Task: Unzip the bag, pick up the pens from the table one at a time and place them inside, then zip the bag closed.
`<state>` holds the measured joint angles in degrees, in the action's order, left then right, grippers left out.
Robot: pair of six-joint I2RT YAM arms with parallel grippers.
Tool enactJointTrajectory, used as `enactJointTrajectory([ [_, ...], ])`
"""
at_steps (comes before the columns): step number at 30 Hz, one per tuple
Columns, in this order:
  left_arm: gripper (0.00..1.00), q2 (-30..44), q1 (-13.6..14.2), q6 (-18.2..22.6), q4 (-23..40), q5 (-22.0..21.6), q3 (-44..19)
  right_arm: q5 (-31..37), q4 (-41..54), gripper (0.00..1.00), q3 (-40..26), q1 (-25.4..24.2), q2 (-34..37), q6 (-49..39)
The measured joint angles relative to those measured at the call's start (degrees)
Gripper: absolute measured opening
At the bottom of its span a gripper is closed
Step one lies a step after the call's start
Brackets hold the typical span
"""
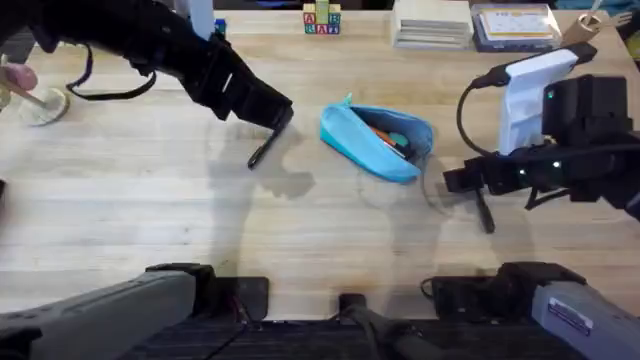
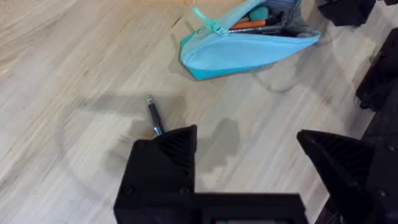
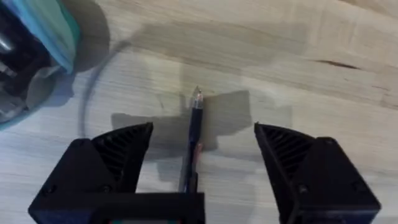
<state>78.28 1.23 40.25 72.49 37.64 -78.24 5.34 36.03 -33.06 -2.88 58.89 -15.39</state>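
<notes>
The light blue bag (image 1: 372, 143) lies unzipped in the middle of the table (image 1: 150, 220), with orange and dark pens showing inside its mouth (image 2: 261, 22). One black pen (image 1: 262, 150) lies left of the bag, just under the tip of my left gripper (image 1: 275, 115). In the left wrist view this pen (image 2: 153, 117) runs under one finger of the open left gripper (image 2: 249, 152). A second black pen (image 1: 485, 212) lies right of the bag. My right gripper (image 3: 202, 149) hangs open over that pen (image 3: 194, 134), a finger on either side, with the bag's edge (image 3: 53, 28) close by.
Along the far edge stand toy letter blocks (image 1: 322, 20), a stack of pale boxes (image 1: 430, 22) and a clear case (image 1: 512, 25). A pale round object (image 1: 40, 105) sits at the far left. Both arm bases are at the near edge.
</notes>
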Motion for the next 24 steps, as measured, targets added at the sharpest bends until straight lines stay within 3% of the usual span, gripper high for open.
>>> enactJointTrajectory([
  [17, 0.993, 0.0, 0.0, 0.0, 0.0, 0.0, 0.0, 2.8, -4.0, 0.996, -0.5, 0.7, 5.6, 7.4],
  [24, 0.993, 0.0, 0.0, 0.0, 0.4, 0.0, 0.0, 2.4, -6.2, 0.996, -2.3, 1.0, 11.6, 12.5],
])
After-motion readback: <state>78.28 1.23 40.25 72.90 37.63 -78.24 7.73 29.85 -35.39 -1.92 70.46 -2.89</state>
